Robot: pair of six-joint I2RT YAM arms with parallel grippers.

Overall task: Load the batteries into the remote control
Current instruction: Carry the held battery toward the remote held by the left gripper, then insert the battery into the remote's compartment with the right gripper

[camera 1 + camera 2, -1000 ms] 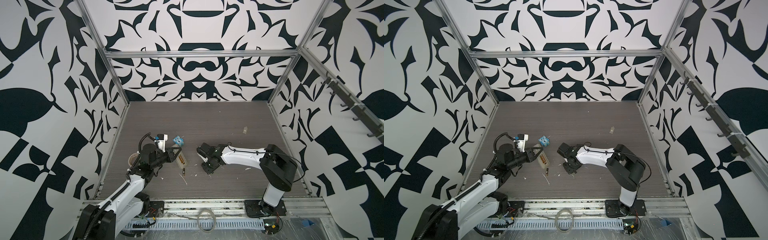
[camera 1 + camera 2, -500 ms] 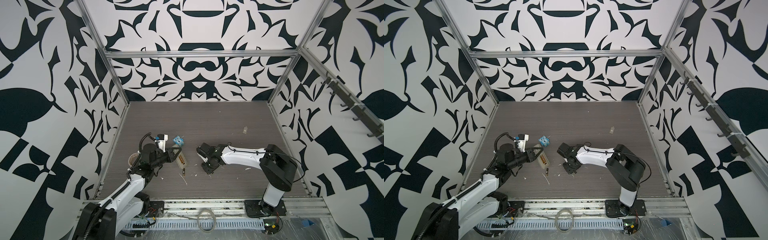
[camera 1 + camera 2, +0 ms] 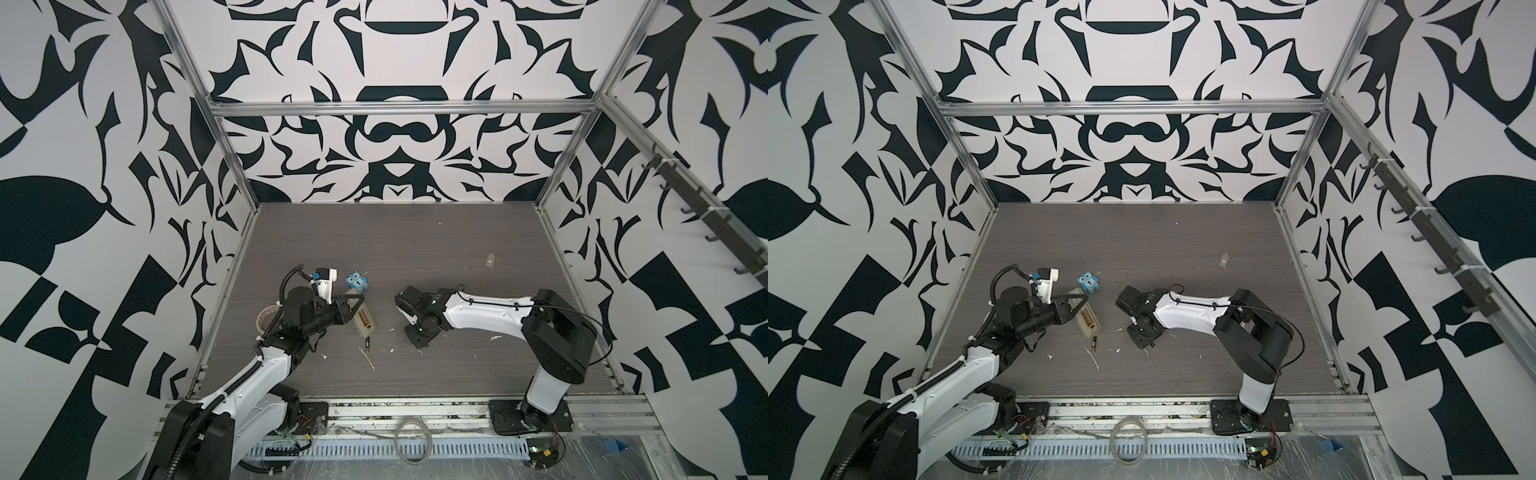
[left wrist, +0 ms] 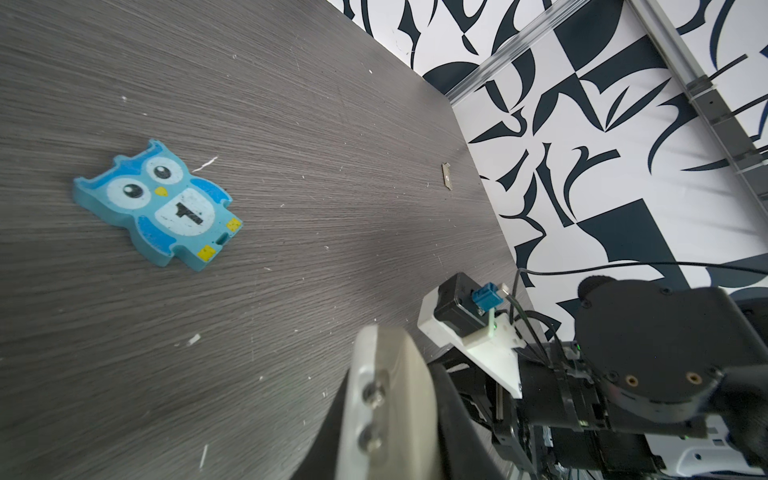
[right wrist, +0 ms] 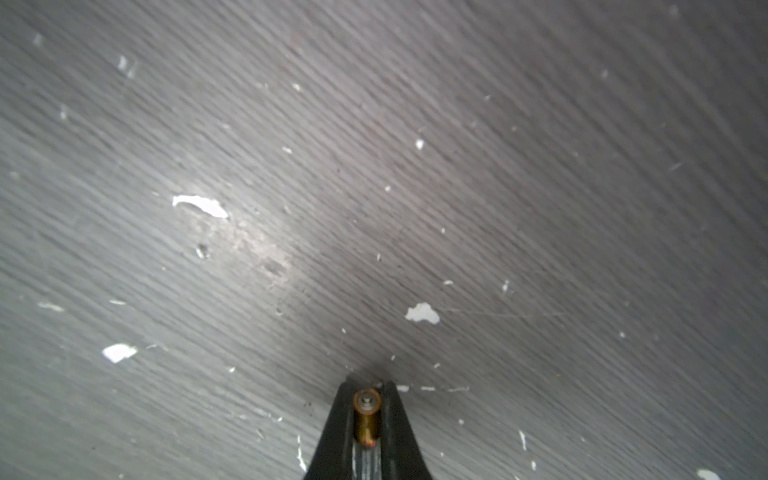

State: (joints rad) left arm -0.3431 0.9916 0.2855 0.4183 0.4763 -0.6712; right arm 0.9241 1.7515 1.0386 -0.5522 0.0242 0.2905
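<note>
The left tool (image 3: pixel 352 304) is gripping the far end of the remote control (image 3: pixel 363 322), its jaws closing around the pale body. The remote is sitting low at the bench (image 3: pixel 415 249), just beside the blue owl figure (image 3: pixel 357 282); whether it is resting there or slightly lifted cannot be told. The right tool (image 5: pixel 368 384) is pointing down at the bench to the right of the remote. It is pinching a battery (image 5: pixel 366 415), whose gold end is showing between the jaws in the right wrist view. A second battery (image 3: pixel 367 343) is lying loose on the bench near the remote's near end. A small grey cover plate (image 3: pixel 491 259) is lying well apart, toward the back right.
</note>
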